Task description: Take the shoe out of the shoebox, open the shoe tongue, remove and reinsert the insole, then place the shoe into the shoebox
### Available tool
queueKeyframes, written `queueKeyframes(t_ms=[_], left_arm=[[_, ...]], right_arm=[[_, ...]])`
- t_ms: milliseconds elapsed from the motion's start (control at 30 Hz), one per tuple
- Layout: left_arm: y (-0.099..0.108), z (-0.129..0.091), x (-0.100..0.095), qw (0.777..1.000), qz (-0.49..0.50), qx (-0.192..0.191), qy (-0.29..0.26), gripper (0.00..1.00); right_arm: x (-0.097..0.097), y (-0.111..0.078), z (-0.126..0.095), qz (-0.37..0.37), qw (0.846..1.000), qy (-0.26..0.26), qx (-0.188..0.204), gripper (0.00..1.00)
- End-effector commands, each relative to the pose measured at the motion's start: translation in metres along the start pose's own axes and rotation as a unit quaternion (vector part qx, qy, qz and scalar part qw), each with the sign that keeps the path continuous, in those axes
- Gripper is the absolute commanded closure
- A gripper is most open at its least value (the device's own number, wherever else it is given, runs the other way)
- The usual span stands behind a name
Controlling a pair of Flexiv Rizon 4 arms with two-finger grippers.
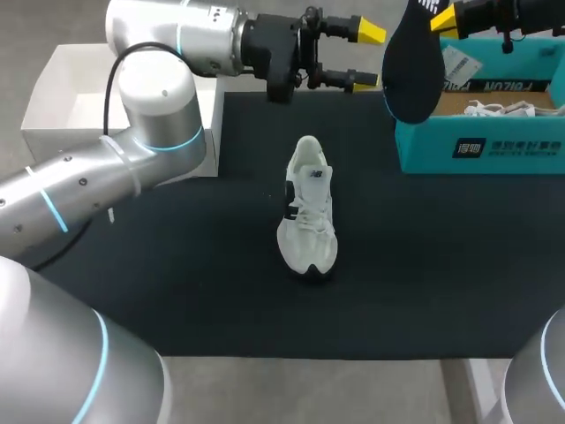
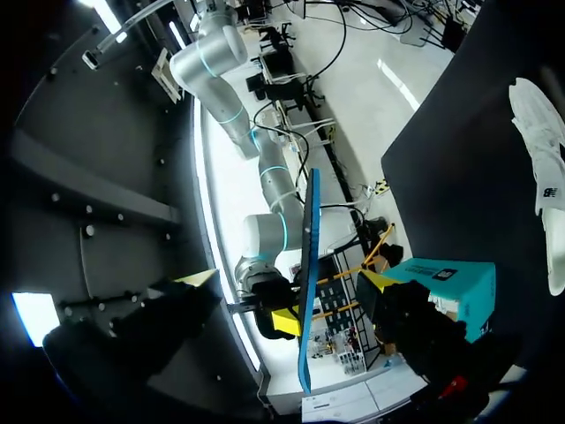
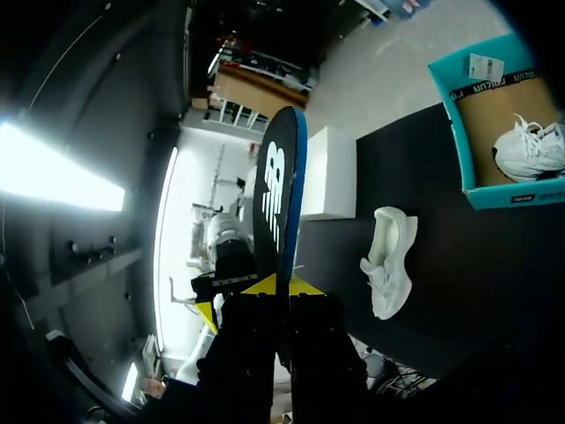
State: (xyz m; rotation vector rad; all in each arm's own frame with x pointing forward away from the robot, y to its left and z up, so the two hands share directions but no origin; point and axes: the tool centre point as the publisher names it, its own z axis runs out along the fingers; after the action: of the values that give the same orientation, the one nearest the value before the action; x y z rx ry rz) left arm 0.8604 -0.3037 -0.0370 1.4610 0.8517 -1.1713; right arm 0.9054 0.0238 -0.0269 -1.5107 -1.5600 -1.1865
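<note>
Black matting [image 1: 177,300] covers the table, well below both grippers. The teal shoebox [image 1: 481,146] stands under and just beside the right gripper [image 3: 278,285]. The white shoe [image 1: 307,212] rests on its sole out on the mat, well apart from either set of jaws, its opening turned toward them.

The black, blue-edged insole [image 1: 410,71] is out of the shoe, pinched by one side edge by the right jaws. It stands edge-on just past the tips of the left gripper's [image 1: 366,56] spread jaws, seemingly touching neither.

I judge removal done and reinsertion in hand. Next, the insole's toe end must come down into the shoe's opening, likely with the left gripper steadying the shoe or the insole.
</note>
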Motion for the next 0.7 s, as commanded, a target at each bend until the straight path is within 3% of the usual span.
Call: queueKeyframes(t_ms=[33,200,233,300,467,700], left_arm=[[0.003,0.011,0.005,1.000,0.000,-0.011,-0.016,0.00],[0.008,0.015,0.007,0.999,-0.005,-0.036,-0.031,0.00],[0.009,0.015,0.008,0.999,-0.006,-0.040,-0.032,0.11],[0.010,0.017,0.009,0.998,-0.009,-0.043,-0.035,0.44],[0.010,0.020,0.011,0.998,-0.012,-0.051,-0.040,0.73],[0.015,0.028,0.013,0.997,-0.020,-0.057,-0.045,0.81]], right_arm=[[0.004,0.010,0.008,0.001,0.999,-0.001,0.036,1.00],[0.009,0.007,0.017,0.000,0.999,0.006,0.043,1.00],[0.009,0.006,0.018,0.000,0.999,0.007,0.045,1.00],[0.008,0.003,0.019,-0.001,0.999,0.006,0.049,1.00],[0.005,-0.003,0.019,0.002,0.999,0.007,0.050,1.00],[0.006,-0.006,0.021,0.002,0.999,0.015,0.047,1.00]])
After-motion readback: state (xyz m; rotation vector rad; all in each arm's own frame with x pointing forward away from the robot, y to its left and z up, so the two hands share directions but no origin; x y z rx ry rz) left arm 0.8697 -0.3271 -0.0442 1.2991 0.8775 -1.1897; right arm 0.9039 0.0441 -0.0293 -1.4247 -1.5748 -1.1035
